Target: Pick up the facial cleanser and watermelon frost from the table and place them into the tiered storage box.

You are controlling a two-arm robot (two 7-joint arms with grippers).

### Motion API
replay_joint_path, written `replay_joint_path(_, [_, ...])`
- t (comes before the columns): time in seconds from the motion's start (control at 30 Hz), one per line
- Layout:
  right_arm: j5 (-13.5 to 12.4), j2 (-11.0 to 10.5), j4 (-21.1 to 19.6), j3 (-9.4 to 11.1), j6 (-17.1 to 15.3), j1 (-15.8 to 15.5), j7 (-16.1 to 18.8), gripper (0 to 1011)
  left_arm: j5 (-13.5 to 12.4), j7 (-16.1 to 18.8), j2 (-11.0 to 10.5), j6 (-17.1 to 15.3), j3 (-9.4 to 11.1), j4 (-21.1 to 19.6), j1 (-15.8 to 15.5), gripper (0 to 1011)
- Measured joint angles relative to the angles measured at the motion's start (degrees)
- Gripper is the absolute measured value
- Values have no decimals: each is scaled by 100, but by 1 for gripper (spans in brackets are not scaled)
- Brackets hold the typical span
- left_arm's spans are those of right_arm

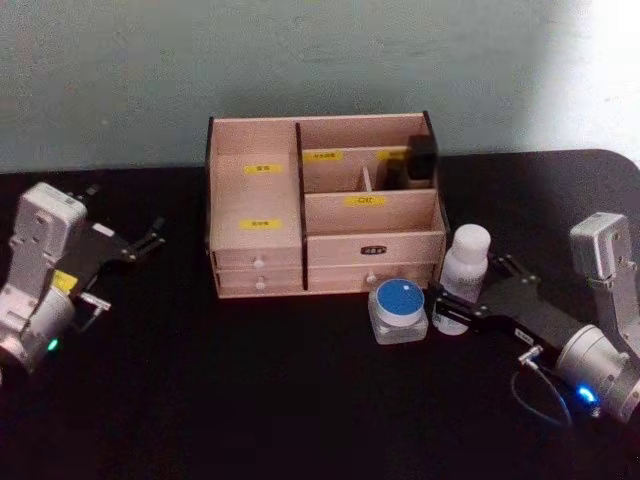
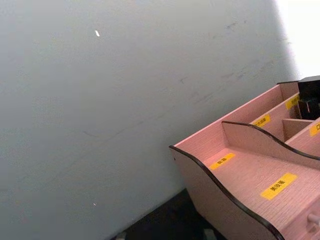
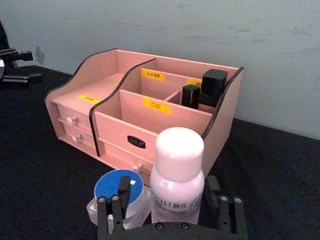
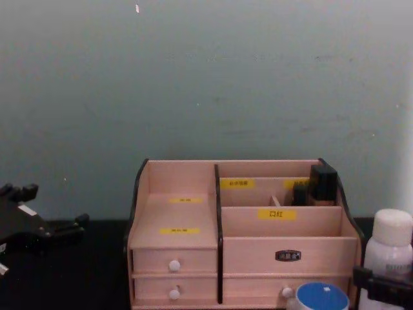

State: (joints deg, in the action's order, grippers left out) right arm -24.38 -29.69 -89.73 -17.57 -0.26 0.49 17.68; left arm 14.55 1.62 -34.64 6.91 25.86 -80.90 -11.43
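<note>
The facial cleanser (image 1: pixel 465 262), a white bottle with a rounded cap, stands upright on the black table just right of the tiered storage box (image 1: pixel 325 205). My right gripper (image 1: pixel 468 287) is open around the bottle's lower body, one finger on each side; in the right wrist view the facial cleanser (image 3: pixel 177 175) stands between the fingers (image 3: pixel 114 212) with a gap on the jar's side. The watermelon frost (image 1: pixel 399 308), a frosted jar with a blue lid, sits beside the bottle in front of the box's drawers. My left gripper (image 1: pixel 148 240) rests open at the far left.
Small dark bottles (image 1: pixel 420 160) stand in the box's back right compartment. The box's left stepped shelves (image 2: pixel 250 170) and front right compartment (image 3: pixel 150 117) hold nothing. A pale wall rises right behind the box. Black table stretches in front.
</note>
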Motion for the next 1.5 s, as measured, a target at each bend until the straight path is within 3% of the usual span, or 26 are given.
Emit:
replay_joint_path(0.23, [-7,-7,-9,0,2,-4,-3,821,0,0,0,0,0,0,0,1001])
replay_joint_path(0.47, [-12,-10,-13,-1,3,-8,-6,600,1,0,0,0,0,0,0,1001])
replay_joint_path(0.87, [-17,-15,-20,1,5,-13,-9,600,0,0,0,0,0,0,0,1001])
replay_joint_path(1.1, [-84,-89,-429,237,-86,-227,99,600,0,0,0,0,0,0,0,1001])
replay_joint_path(1.33, [-288,-230,-1099,622,-394,-461,188,601,0,0,0,0,0,0,0,1001])
replay_joint_path(1.5, [-434,-272,-1323,746,-508,-401,277,600,0,0,0,0,0,0,0,1001])
